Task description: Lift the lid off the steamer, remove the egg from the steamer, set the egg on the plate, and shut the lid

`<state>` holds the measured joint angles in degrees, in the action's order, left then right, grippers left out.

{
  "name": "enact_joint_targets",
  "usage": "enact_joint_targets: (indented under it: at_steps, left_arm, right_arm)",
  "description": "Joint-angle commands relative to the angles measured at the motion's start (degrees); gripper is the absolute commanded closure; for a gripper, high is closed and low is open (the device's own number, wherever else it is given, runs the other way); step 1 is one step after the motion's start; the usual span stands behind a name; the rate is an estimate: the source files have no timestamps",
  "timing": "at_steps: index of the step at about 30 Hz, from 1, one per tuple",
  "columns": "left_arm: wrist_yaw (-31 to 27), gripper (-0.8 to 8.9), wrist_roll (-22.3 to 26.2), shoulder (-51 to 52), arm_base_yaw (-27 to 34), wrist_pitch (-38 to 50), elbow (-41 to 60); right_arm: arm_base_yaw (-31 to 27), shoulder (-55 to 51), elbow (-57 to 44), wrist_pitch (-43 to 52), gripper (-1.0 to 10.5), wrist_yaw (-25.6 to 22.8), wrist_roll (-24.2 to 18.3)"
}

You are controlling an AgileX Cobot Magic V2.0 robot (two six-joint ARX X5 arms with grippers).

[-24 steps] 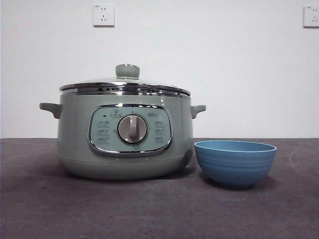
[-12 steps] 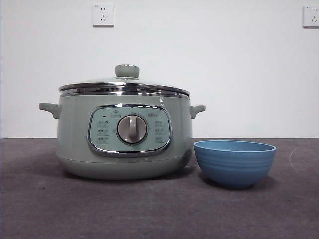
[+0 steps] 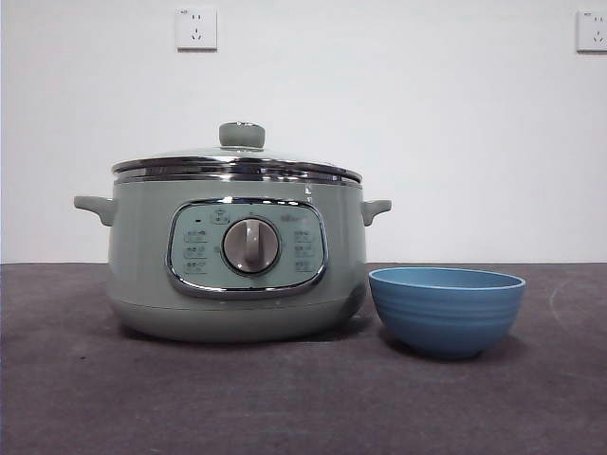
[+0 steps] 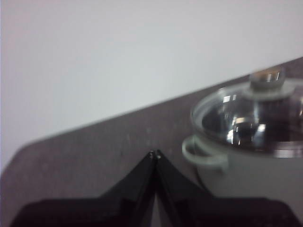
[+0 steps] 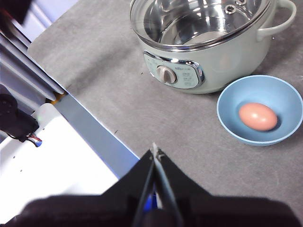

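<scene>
The pale green steamer (image 3: 237, 256) stands on the dark table with its glass lid (image 3: 237, 163) seated on the rim and the knob on top. Right beside it sits the blue plate (image 3: 446, 308), a small bowl. In the right wrist view the egg (image 5: 258, 116) lies inside the plate (image 5: 279, 94), close to the steamer (image 5: 222, 61). My right gripper (image 5: 155, 150) is shut and empty, well back from both near the table's edge. My left gripper (image 4: 155, 153) is also shut and empty, off to the side of the steamer (image 4: 255, 175) and its lid (image 4: 255, 113).
Two wall sockets (image 3: 196, 28) (image 3: 591, 30) sit high on the white wall behind. In the right wrist view the table edge runs diagonally, with a white surface (image 5: 57, 156) and some cabling beyond it. Neither arm shows in the front view.
</scene>
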<state>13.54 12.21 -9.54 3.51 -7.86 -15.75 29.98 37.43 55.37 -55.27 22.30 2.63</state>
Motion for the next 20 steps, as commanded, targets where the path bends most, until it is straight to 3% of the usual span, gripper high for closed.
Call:
enact_joint_targets:
  at_steps: [1,11,20]
  left_arm:
    - [-0.7,8.17,-2.9,3.8,0.8,1.1,5.2]
    - [-3.0,8.17,-8.2,9.4,0.8,-0.1,15.6]
    - [-2.9,8.17,-8.1,9.4,1.0,-1.9,15.6]
  right_arm:
    - [0.1,0.0,-0.4,0.3,9.5,-0.1,0.3]
    - [0.1,0.0,-0.4,0.3,9.5,-0.1,0.3]
    - [0.1,0.0,-0.4,0.3,9.5,-0.1,0.3]
